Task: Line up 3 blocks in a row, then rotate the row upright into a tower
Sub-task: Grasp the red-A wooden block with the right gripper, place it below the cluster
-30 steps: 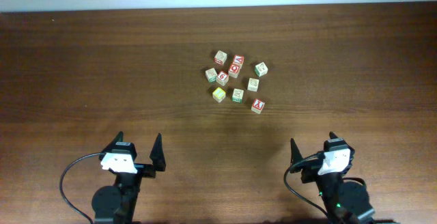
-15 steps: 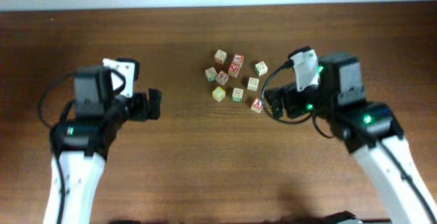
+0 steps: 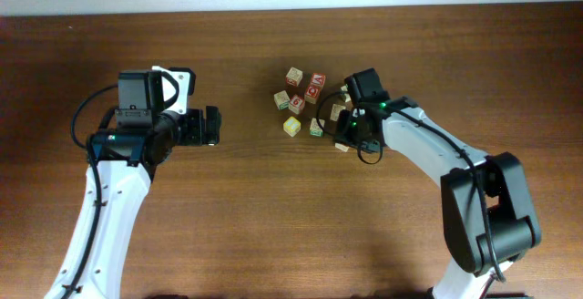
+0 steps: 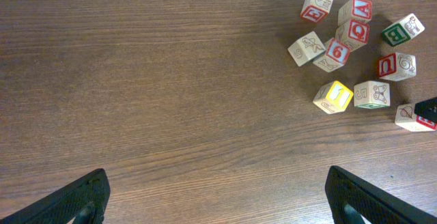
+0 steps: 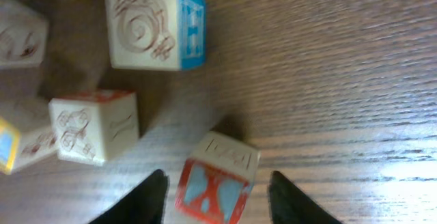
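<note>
From overhead, your left gripper (image 3: 209,126) hangs over the bare bench (image 3: 228,208), well apart from the blocks (image 3: 316,85). Your right gripper (image 3: 347,135) sits at the cluster's near edge. The left wrist view shows its fingers standing wide, with the blocks ahead and off toward the right-hand finger. In the right wrist view, the red-faced block (image 5: 215,183) lies between the right gripper's fingers (image 5: 150,200), which are partway in. You cannot tell whether they press it.

Blocks (image 3: 297,104) clustered on table (image 3: 228,208), right pincer (image 5: 217,186) astride one block (image 5: 218,173), left pincer (image 4: 215,193) apart.
</note>
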`<state>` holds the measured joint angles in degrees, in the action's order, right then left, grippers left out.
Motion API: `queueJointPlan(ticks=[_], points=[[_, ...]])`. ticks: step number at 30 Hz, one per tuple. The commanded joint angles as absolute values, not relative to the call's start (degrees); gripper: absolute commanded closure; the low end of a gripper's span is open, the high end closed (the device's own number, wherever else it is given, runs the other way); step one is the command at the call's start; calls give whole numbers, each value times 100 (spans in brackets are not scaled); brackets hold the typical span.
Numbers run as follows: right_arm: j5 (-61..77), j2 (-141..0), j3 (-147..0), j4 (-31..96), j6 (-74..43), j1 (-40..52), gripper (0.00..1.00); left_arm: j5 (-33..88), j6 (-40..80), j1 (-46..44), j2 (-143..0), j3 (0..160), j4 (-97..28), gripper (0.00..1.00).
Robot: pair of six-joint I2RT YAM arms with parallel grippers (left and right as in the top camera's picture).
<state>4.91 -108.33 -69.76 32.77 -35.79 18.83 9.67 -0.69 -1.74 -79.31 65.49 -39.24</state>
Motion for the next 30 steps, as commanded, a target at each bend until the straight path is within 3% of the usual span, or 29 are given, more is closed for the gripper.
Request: queueJointPlan(ticks=[1,5,8,12,13,15,18,20,21,24,28,30], points=[[117,-11043,-7050,3251,-3756,1918,64,1031,-174,-158,-7950,6648,-3927,1],[134,-11043,-7030,3409,-3398,1918,84,1031,-176,-158,-7950,6648,-3927,1],[683,-11041,-7032,3972,-2335,1918,84,1031,-176,-158,-7950,6648,-3927,1],[836,-11041,-7032,5321,-1820,1918,84,1031,-176,-158,-7950,6648,-3907,1],[838,-11041,-7032,5426,-1747,1918,78,1033,-176,-172,-7950,6648,-3907,1],[838,-11041,-7032,5529,-1691,1918,51,1033,-176,-169,-7950,6648,-3909,1],[836,-11030,-7400,5741,-1597,1911,43,1033,-176,-169,-7950,6648,-3903,1],[412,-11026,-9161,5970,-1584,1911,38,1031,-176,-169,-7950,6648,-3905,1],[381,-11026,-9314,5400,-1831,1911,34,1031,-176,-169,-7950,6648,-3903,1],[139,-11684,-9312,3876,-2305,1922,35,1031,-178,-169,-7950,6648,-3903,1],[-32,-12486,-9312,3712,-2674,1929,55,1028,-176,-169,-7950,6648,-3903,1],[-158,-12521,-9306,3898,-2797,1979,59,1031,-176,-169,-7950,6648,-3905,1]])
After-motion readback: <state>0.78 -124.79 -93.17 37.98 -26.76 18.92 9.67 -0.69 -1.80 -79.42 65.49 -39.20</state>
